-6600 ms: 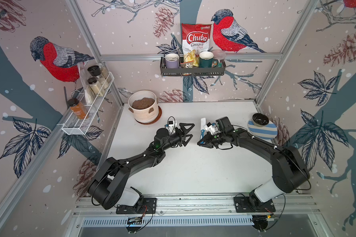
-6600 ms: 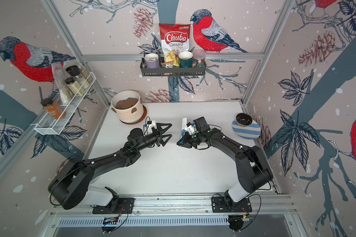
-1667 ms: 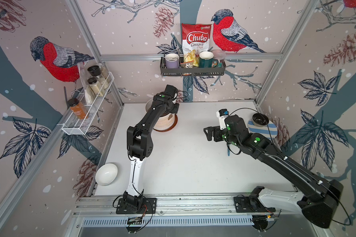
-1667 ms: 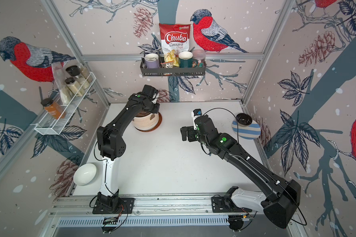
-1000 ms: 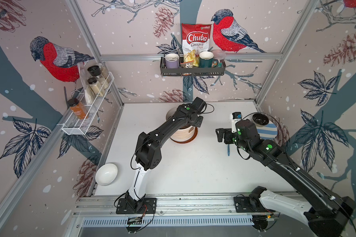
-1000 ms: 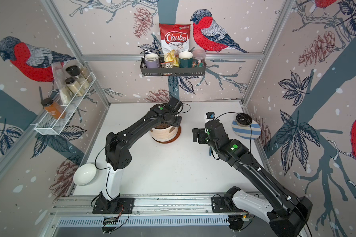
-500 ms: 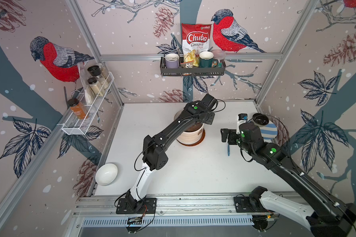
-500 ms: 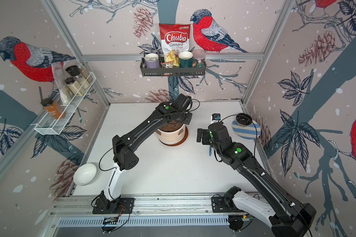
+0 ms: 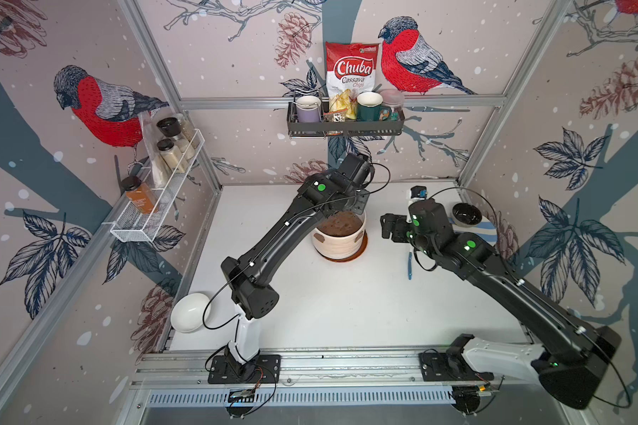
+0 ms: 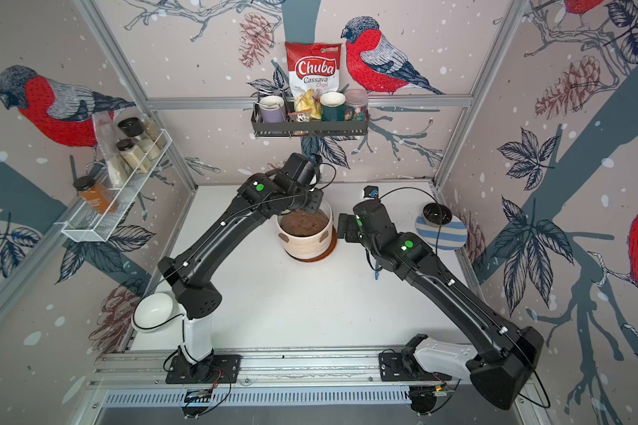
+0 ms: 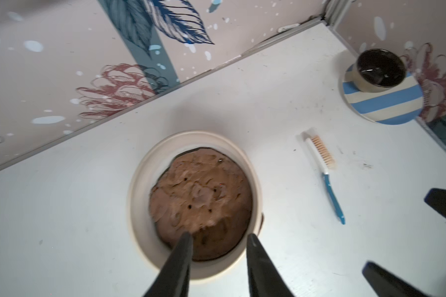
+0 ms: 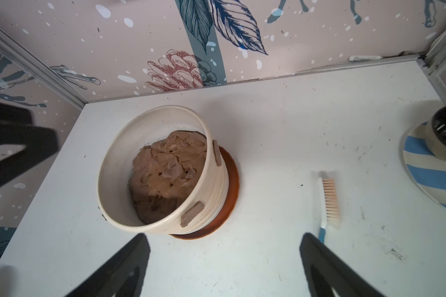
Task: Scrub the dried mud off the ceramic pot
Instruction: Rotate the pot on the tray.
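Note:
The ceramic pot stands mid-table on its brown saucer, full of brown soil. Dried mud patches stick to its ribbed cream wall; they also show in a top view. My left gripper hangs over the pot's rim, open, one finger above the soil and one by the rim, holding nothing. My right gripper is wide open above bare table between the pot and a blue-handled brush, which lies flat on the table.
A black bowl sits on a blue-striped plate at the back right. A white bowl sits at the front left edge. Wire shelves with jars and mugs hang on the left and back walls.
The left gripper slid the pot a little further right toward the table's middle, then its jaws opened off the rim. The right arm shifted slightly right; it set the brush down on the table.

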Available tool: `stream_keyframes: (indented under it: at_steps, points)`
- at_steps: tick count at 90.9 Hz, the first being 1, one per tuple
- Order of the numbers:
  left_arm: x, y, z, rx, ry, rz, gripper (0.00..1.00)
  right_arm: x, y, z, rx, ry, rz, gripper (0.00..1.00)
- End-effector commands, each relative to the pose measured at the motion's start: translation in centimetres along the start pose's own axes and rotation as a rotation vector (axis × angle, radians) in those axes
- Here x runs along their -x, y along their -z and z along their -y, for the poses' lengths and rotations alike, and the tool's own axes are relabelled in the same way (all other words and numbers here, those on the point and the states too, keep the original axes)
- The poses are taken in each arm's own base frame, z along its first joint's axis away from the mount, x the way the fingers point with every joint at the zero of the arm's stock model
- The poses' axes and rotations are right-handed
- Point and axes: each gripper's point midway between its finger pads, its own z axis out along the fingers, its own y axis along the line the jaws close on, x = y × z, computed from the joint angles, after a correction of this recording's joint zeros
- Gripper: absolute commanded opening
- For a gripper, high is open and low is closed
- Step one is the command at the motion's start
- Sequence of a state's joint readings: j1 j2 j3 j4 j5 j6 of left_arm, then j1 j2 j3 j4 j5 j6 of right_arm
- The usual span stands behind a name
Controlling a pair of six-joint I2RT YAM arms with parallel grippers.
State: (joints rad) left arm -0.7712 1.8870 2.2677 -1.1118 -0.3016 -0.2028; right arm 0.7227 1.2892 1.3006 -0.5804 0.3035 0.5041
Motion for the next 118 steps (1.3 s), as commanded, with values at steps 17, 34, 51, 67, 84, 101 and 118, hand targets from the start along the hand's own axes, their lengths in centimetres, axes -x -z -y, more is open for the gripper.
stream_keyframes:
  at_steps: [17,34,51,67,84,101,118]
  points:
    - [-9.1,2.9,-8.6,0.078,0.121,-0.169,0.98,-1.0,-5.7,-2.1,-0.053,-0.165,-0.124,0.89]
    - [-14.2,4.6,-8.4,-0.057,0.094,-0.154,0.99,-2.7,-10.2,-1.7,-0.092,-0.184,-0.228,0.79]
    - [-17.1,4.2,-7.6,-0.113,0.046,-0.126,0.99,-2.7,-11.9,-0.9,-0.169,-0.160,-0.219,0.66]
    - [-16.6,3.6,-6.8,-0.158,0.055,-0.052,0.99,-4.6,-12.7,-0.5,-0.231,-0.122,-0.275,0.50]
    - [-17.9,2.1,-3.4,-0.343,-0.066,0.053,0.99,-4.7,-13.7,-0.3,-0.233,-0.118,-0.295,0.34]
    - [-17.7,2.3,-3.5,-0.339,-0.097,0.190,0.99,-3.9,-13.7,0.9,-0.237,-0.029,-0.373,0.28]
    - [-17.8,2.7,-3.6,-0.329,-0.124,0.269,0.99,-4.5,-13.9,3.1,-0.232,0.048,-0.443,0.13]
